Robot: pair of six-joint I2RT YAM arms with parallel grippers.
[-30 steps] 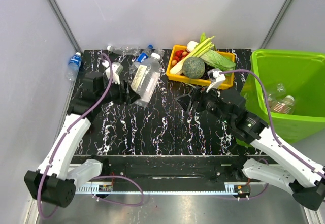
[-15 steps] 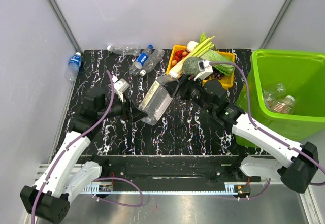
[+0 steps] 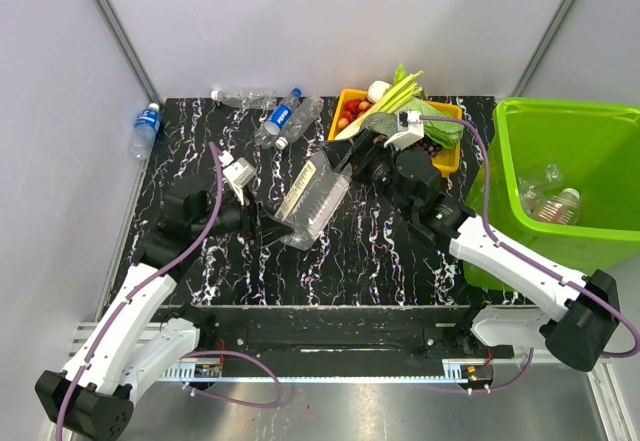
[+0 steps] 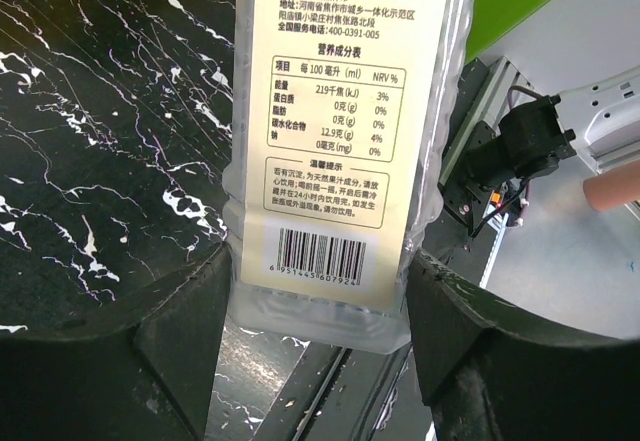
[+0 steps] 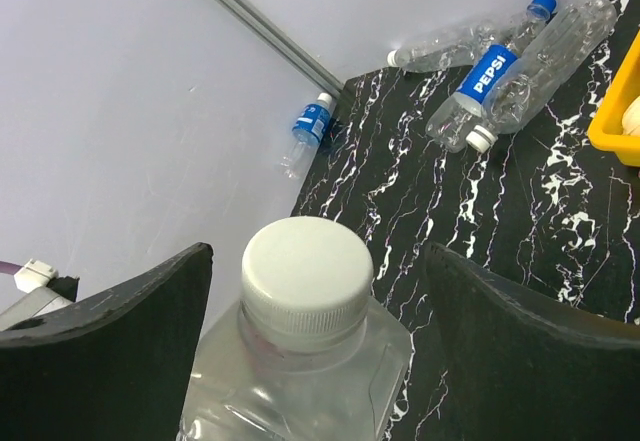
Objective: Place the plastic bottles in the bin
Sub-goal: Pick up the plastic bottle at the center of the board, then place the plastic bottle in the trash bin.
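Clear plastic, a white cap (image 5: 307,266) and a cream label are seen on the large square bottle (image 3: 312,201). It is held slanted over the black marbled table (image 3: 380,256), between the two arms. It does not touch the table. Its bottom end is pinched by the left gripper (image 4: 320,291), with the fingers (image 4: 170,351) pressed on both sides. The right gripper (image 5: 310,261) is spread wide around the cap, with a gap left on each side. Three more bottles (image 3: 283,116) are lying at the far edge, near the yellow tray (image 3: 338,129). One blue-labelled bottle (image 3: 146,121) is seen beyond the left edge. Two bottles (image 3: 555,199) are found inside the green bin (image 3: 560,104).
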